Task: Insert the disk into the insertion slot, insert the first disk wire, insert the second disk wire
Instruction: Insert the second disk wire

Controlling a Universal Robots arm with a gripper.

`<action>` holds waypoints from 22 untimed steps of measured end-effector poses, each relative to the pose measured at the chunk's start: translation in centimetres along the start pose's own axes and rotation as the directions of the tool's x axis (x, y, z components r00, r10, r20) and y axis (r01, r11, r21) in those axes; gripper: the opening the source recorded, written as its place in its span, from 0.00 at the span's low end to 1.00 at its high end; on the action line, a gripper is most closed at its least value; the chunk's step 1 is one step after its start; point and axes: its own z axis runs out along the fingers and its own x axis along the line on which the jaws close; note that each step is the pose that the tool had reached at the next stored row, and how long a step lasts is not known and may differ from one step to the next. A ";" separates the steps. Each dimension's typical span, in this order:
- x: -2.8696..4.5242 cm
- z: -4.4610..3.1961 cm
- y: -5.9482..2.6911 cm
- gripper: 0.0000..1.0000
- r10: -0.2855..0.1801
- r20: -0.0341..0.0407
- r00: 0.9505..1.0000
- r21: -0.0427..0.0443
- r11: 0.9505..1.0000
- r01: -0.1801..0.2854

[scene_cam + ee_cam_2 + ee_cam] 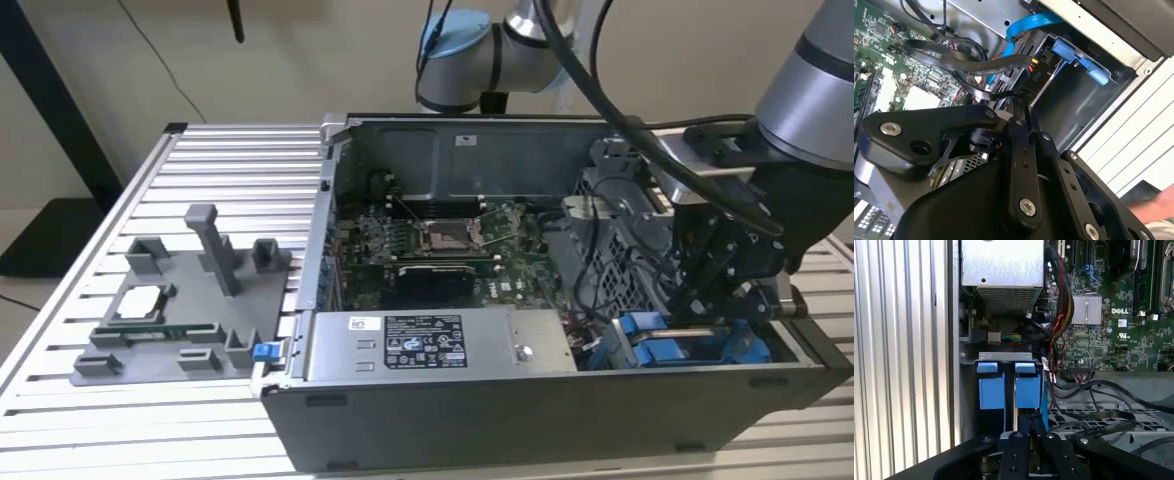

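From my remote station I find the black linkage gripper (705, 300) lowered into the open black computer case (534, 420), at about four o'clock from the green motherboard (441, 245) in the exterior view. The jaws stand nearly closed, their tips pressed close together; I cannot tell whether they pinch a thin black cable or merely rest against the carrier.

The disk in its bright blue plastic carrier frame (1010, 390) sits upright inside the grey metal drive cage bay (1004, 357), with its two blue tabs just under the bay's top lip. I judge it already seated, since the bay's rails hold it square. The gripper is directly over its edge in the first wrist view, presumably to reach the connector end.

A flat black ribbon cable (969, 62) and a blue cable (1029, 25) loop beside the bay. The grey labelled power-supply box (427, 345) lies at nine o'clock from the bay.

The case rests on a slatted aluminium tabletop (200, 160).
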 end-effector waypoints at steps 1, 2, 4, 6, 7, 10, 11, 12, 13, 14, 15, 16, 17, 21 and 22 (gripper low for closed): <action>-0.07 0.05 0.04 0.00 0.001 -0.001 1.000 0.000 1.000 -0.001; -0.14 0.09 0.08 0.00 0.002 -0.002 1.000 0.000 1.000 -0.002; -0.32 0.23 0.10 0.00 0.003 -0.006 1.000 0.001 1.000 -0.003; -0.45 0.31 0.11 0.00 0.006 -0.011 1.000 0.001 1.000 -0.005; -0.49 0.38 0.11 0.00 0.006 -0.009 1.000 0.001 1.000 -0.006; -0.51 0.18 0.11 1.00 0.006 -0.010 1.000 0.000 1.000 -0.006; -0.51 0.01 0.11 1.00 0.006 -0.010 1.000 -0.001 1.000 -0.006; -0.52 -0.27 0.10 1.00 0.006 -0.011 1.000 -0.004 1.000 -0.006; -0.52 -0.51 0.10 1.00 0.006 -0.010 1.000 -0.006 1.000 -0.006; -0.53 -0.67 0.10 1.00 0.006 -0.011 1.000 -0.008 1.000 -0.006; -0.53 -0.69 0.09 1.00 0.006 -0.010 1.000 -0.009 1.000 -0.006; -0.56 -0.68 0.05 1.00 0.006 -0.010 1.000 -0.009 1.000 -0.006; -0.61 -0.68 0.00 1.00 0.006 -0.010 1.000 -0.009 1.000 -0.006; -0.72 -0.60 -0.34 1.00 0.006 -0.011 1.000 -0.009 1.000 -0.006; -0.77 -0.54 -0.42 1.00 0.006 -0.010 1.000 -0.009 1.000 -0.006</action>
